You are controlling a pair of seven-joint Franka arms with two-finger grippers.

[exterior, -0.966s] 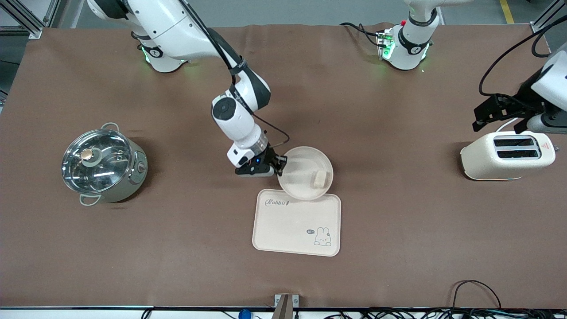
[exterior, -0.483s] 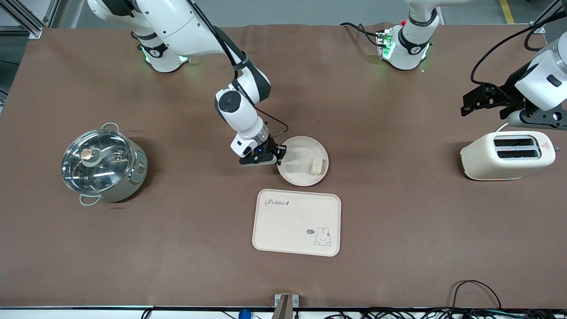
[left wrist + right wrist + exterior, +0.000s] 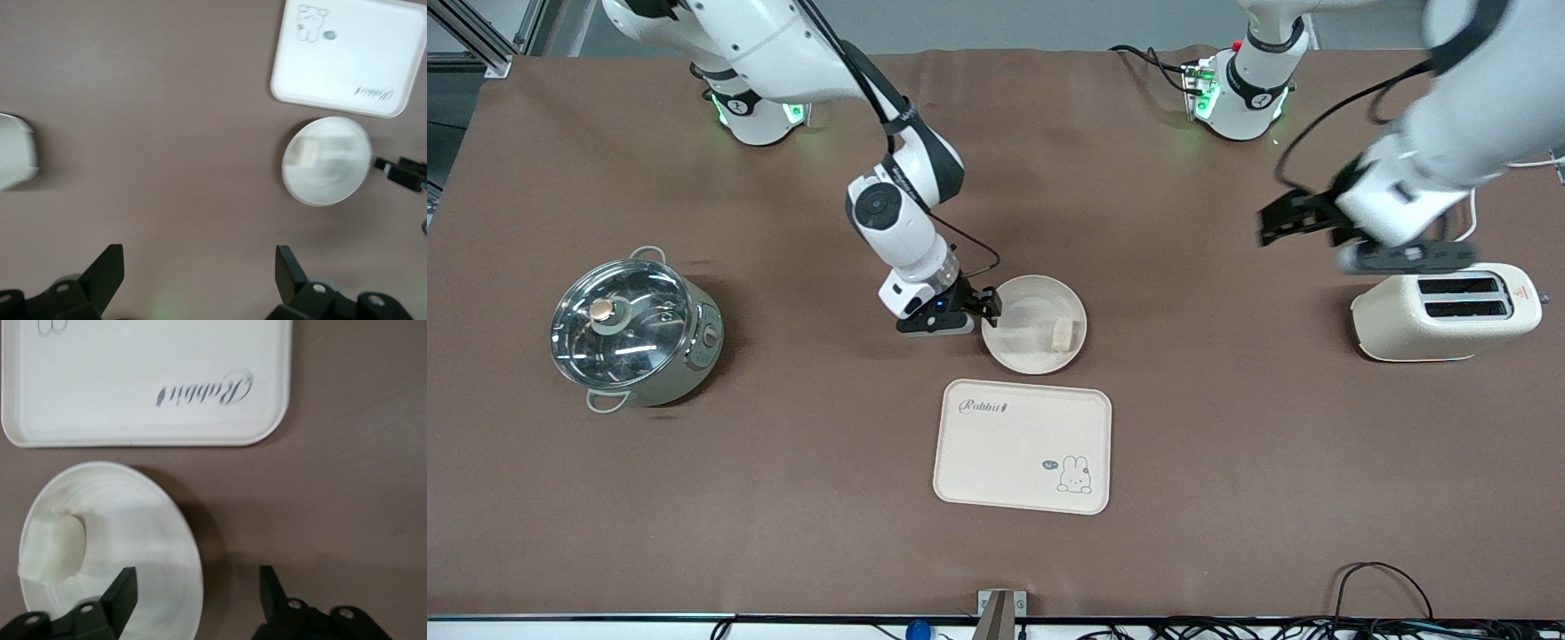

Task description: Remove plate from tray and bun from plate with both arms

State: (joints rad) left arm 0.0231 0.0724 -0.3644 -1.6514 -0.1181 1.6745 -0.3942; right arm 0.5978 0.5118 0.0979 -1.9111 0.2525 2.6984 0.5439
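The round cream plate (image 3: pixel 1024 342) lies flat on the brown table, just farther from the camera than the rabbit tray (image 3: pixel 1023 446). The pale bun (image 3: pixel 1062 334) sits in the plate at the side toward the left arm's end. My right gripper (image 3: pixel 987 308) is open at the plate's rim; in the right wrist view one of its fingers (image 3: pixel 123 593) stands over the plate (image 3: pixel 120 513) and the other outside it, with the bun (image 3: pixel 53 547) farther in. My left gripper (image 3: pixel 1272 227) is open and empty, in the air over bare table between plate and toaster. The left wrist view shows the plate (image 3: pixel 333 167) and bun (image 3: pixel 307 152).
A cream toaster (image 3: pixel 1445 311) stands at the left arm's end. A steel pot with a glass lid (image 3: pixel 631 333) stands at the right arm's end. The tray also shows in both wrist views (image 3: pixel 347 60) (image 3: pixel 133 387). Cables lie along the table's near edge.
The plate with the bun moved off the tray's edge, away from the camera, and now lies flat on the table. The left arm swung from over the toaster toward the middle.
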